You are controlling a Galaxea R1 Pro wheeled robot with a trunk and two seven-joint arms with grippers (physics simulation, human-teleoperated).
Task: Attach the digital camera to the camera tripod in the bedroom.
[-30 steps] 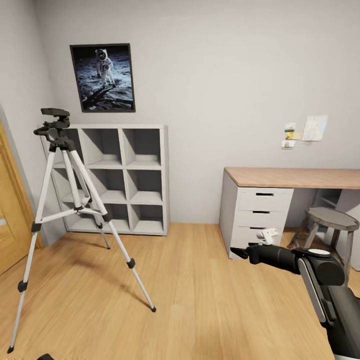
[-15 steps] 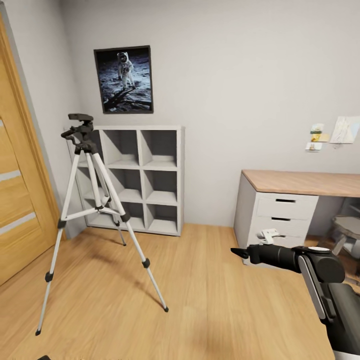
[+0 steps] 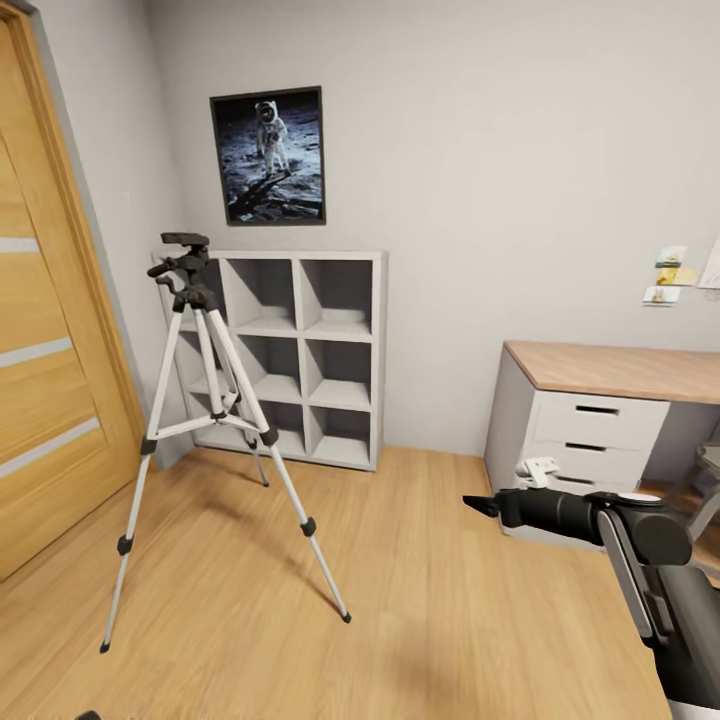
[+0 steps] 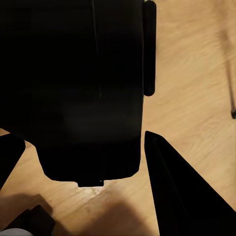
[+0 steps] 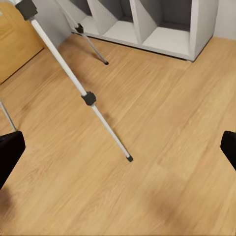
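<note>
The camera tripod [image 3: 205, 400] stands on the wood floor at the left, silver legs spread and its black pan head [image 3: 185, 262] bare on top. One leg and its foot [image 5: 129, 158] run across the right wrist view. My right gripper [image 3: 482, 505] hovers low at the right, well away from the tripod; its fingers are wide open and empty [image 5: 118, 150]. In the left wrist view my left gripper [image 4: 83, 135] is shut on a dark boxy body, the digital camera [image 4: 73, 88], too dark to make out details.
A wooden door [image 3: 50, 350] fills the left wall. Behind the tripod is a grey cube shelf [image 3: 300, 350] under an astronaut poster [image 3: 268, 155]. A desk with drawers [image 3: 600, 410] stands at the right. Bare floor [image 3: 420, 620] lies between me and the tripod.
The whole view has swung left: the door has come into the picture and tripod, shelf and desk sit further right. My right arm keeps its pose.
</note>
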